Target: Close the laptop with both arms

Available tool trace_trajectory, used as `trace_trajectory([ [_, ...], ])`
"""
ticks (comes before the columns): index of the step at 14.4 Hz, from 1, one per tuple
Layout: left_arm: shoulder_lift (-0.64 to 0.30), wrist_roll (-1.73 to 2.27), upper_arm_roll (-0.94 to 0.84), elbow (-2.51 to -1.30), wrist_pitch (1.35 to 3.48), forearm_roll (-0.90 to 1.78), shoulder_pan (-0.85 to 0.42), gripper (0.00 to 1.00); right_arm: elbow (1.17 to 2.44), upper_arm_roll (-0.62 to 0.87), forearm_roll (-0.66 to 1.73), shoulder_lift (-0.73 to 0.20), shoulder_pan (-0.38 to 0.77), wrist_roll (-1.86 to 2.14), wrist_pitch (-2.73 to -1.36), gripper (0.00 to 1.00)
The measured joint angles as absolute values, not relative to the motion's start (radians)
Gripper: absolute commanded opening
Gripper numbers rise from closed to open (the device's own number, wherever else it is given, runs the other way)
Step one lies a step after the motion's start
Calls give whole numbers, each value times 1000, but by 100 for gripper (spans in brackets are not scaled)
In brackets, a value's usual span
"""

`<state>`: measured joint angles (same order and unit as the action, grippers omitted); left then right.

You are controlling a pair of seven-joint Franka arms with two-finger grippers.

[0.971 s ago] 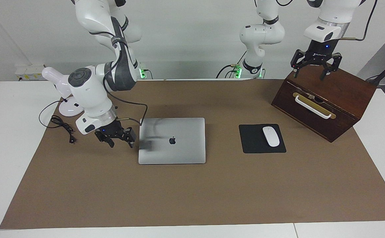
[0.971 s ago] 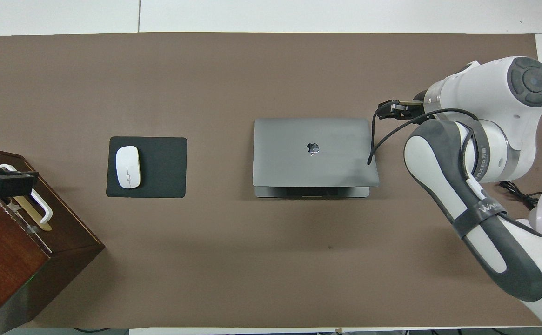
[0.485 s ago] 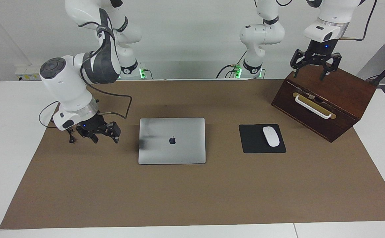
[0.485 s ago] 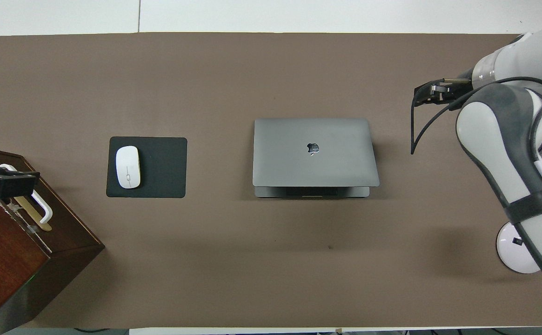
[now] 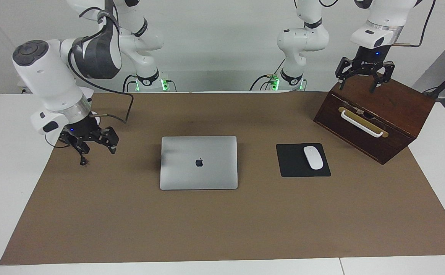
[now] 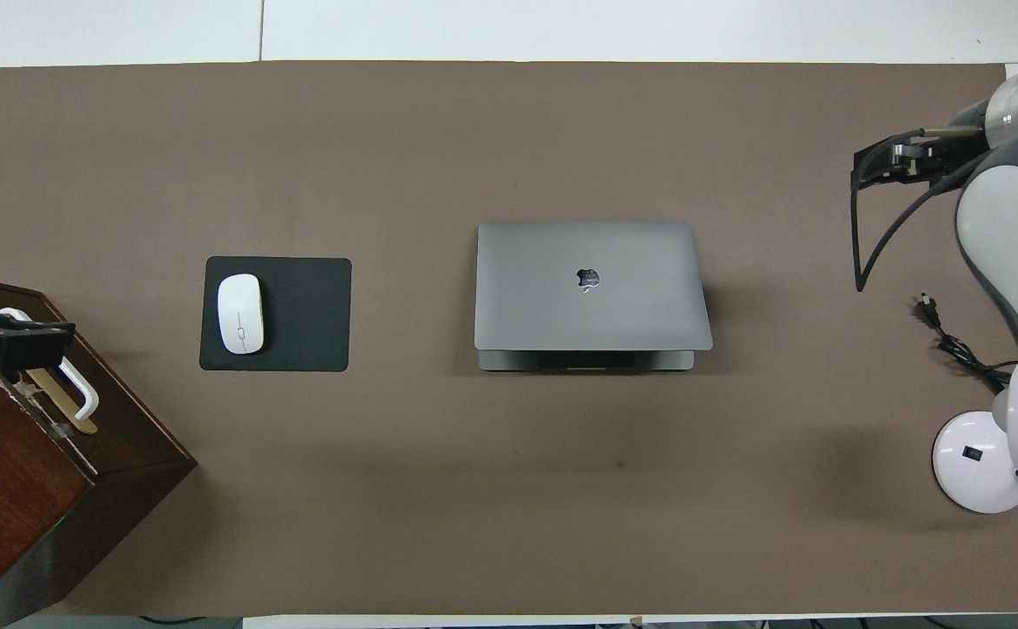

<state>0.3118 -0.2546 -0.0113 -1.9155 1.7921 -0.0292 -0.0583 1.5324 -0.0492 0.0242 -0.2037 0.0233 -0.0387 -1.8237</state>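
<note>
The silver-grey laptop (image 5: 198,162) lies in the middle of the brown mat with its lid partly open and the dark logo up. In the overhead view a narrow strip of the laptop's (image 6: 592,284) base shows under the lid's edge nearer the robots. My right gripper (image 5: 97,149) hangs open and empty over the mat's edge at the right arm's end, well apart from the laptop; the overhead view shows only part of the right gripper (image 6: 889,166) under the arm. My left gripper (image 5: 356,88) waits open and empty above the wooden box, and in the overhead view this left gripper (image 6: 15,345) sits at the frame's edge.
A black mouse pad (image 5: 295,168) with a white mouse (image 5: 313,157) lies beside the laptop toward the left arm's end. A dark wooden box (image 5: 375,118) with a white handle stands past it. A white lamp base (image 6: 976,463) and a black cable (image 6: 954,345) lie at the right arm's end.
My right gripper has drawn away from the laptop's side toward its own end of the table, rising clearly. The laptop and the left arm have not moved.
</note>
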Motion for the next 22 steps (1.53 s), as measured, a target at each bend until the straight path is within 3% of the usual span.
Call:
trace_trajectory([
  [5,312,-255,-11,-1915,1792,-29,-58,100,1530,-49,7,-130,8,-16,-1753,90],
  [14,312,-255,-11,-1915,1792,-29,-58,100,1693,-49,7,6,1,-10,-1750,90],
  [22,312,-254,-11,-1915,1792,-29,-58,100,1722,-49,8,45,-11,-16,-1755,90],
])
